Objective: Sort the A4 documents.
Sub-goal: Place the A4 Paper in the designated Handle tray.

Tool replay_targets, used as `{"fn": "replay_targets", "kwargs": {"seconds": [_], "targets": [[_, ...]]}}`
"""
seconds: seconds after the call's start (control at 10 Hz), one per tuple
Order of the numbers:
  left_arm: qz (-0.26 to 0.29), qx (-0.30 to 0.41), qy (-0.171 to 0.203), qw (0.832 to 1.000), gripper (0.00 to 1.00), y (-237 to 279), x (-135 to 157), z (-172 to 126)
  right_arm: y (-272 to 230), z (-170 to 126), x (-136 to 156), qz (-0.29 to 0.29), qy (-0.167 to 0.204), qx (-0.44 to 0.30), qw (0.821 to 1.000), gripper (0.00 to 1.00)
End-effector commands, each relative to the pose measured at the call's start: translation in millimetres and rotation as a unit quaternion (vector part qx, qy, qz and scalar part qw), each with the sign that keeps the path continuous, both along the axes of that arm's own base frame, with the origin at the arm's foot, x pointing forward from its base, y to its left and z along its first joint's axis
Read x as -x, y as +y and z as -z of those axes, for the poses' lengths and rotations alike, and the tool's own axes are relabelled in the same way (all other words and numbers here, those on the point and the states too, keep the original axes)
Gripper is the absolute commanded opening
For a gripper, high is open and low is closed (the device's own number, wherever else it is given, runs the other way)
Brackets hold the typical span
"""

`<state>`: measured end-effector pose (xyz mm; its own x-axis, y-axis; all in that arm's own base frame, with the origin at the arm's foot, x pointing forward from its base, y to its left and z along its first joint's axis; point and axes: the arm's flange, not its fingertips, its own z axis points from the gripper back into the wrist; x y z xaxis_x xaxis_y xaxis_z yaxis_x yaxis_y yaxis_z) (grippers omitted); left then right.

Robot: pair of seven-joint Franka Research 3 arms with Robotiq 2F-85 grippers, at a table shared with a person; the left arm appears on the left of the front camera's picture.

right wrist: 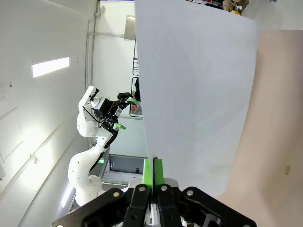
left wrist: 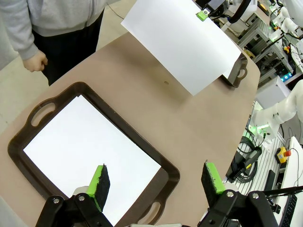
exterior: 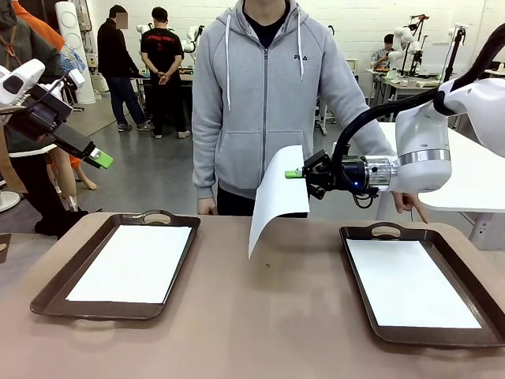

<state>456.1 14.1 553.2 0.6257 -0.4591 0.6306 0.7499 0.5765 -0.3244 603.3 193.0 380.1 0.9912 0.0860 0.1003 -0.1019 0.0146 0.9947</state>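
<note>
A4 documents are being sorted: one sheet (exterior: pixel 278 197) is pinched at its upper edge by the right gripper (exterior: pixel 298 173), fingers pressed together on it, and hangs above the counter (exterior: pixel 260 316) between the two trays. It should be carried level over the right tray (exterior: pixel 359 264) and released flat onto the sheet (exterior: pixel 410 283) lying there. The left gripper's (left wrist: pixel 156 182) fingers are spread, holding nothing, above the left tray (left wrist: pixel 57 94).

white sheet (exterior: pixel 278 197), dark brown trays (exterior: pixel 47 292), green-padded fingers (left wrist: pixel 100 181)
</note>
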Motion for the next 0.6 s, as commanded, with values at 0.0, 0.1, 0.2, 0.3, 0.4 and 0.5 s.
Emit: {"fn": "replay_targets", "kwargs": {"seconds": [0.0, 0.1, 0.2, 0.3, 0.4, 0.5], "targets": [[0.003, -0.001, -0.004, 1.000, 1.00, 0.8, 0.9, -0.5, 0.0, 0.0, 0.0, 0.000, 0.000, 0.000, 1.000, 0.01], [0.003, -0.001, -0.004, 1.000, 1.00, 0.8, 0.9, -0.5, -11.3, -6.0, 25.2, -0.013, -0.013, -0.004, 1.000, 0.01], [0.003, -0.001, -0.004, 1.000, 1.00, 0.8, 0.9, -0.5, -37.8, -12.6, 41.2, -0.004, -0.026, -0.002, 1.000, 0.01], [0.003, -0.001, -0.004, 1.000, 1.00, 0.8, 0.9, -0.5, -61.5, -19.0, 51.1, 0.001, -0.030, -0.002, 1.000, 0.01], [0.003, -0.001, -0.004, 1.000, 1.00, 0.8, 0.9, -0.5, -83.5, -25.4, 59.2, -0.021, -0.031, -0.001, 0.999, 0.01], [0.003, -0.001, -0.004, 1.000, 1.00, 0.8, 0.9, -0.5, -105.4, -32.7, 66.2, -0.043, -0.049, 0.005, 0.998, 0.01]]}}
